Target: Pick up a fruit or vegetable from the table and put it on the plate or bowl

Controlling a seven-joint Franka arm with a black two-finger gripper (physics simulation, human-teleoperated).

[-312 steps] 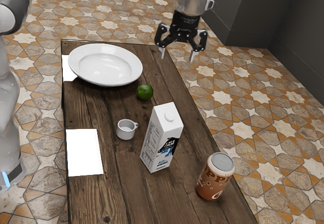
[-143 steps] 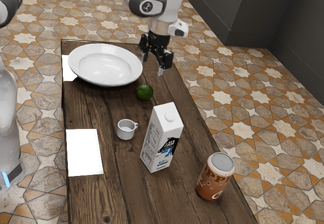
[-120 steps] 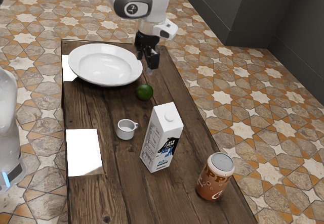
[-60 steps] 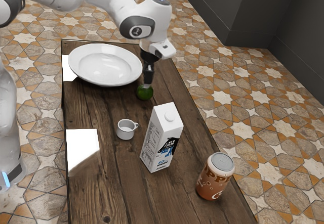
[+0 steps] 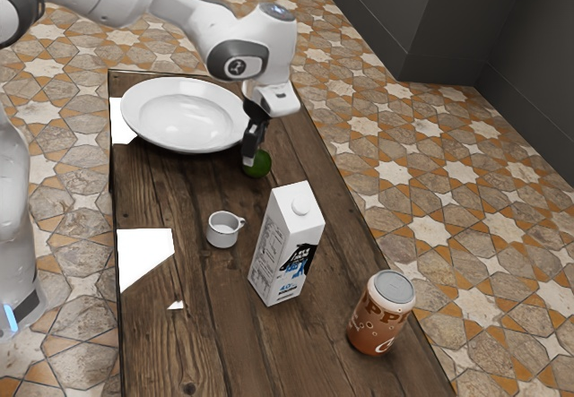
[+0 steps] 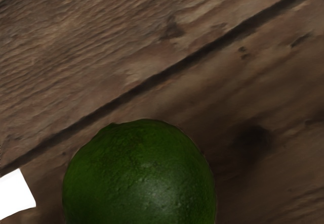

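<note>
- Green lime (image 5: 261, 165) rests on the wooden counter (image 5: 215, 343), near the plate (image 5: 186, 114) and between it and the carton (image 5: 287, 245).
- Tool (image 5: 247, 155) points down, low at the lime. In the wrist view the fruit sits directly under the hand.
- Tool state: seen edge-on, so whether it is apart or together cannot be told.
- The lime is near-round, so no long axis governs the grip.
- Judgement: the next move is probably clamp and lift. The plate lies toward the exterior view's upper left of the lime.
</note>
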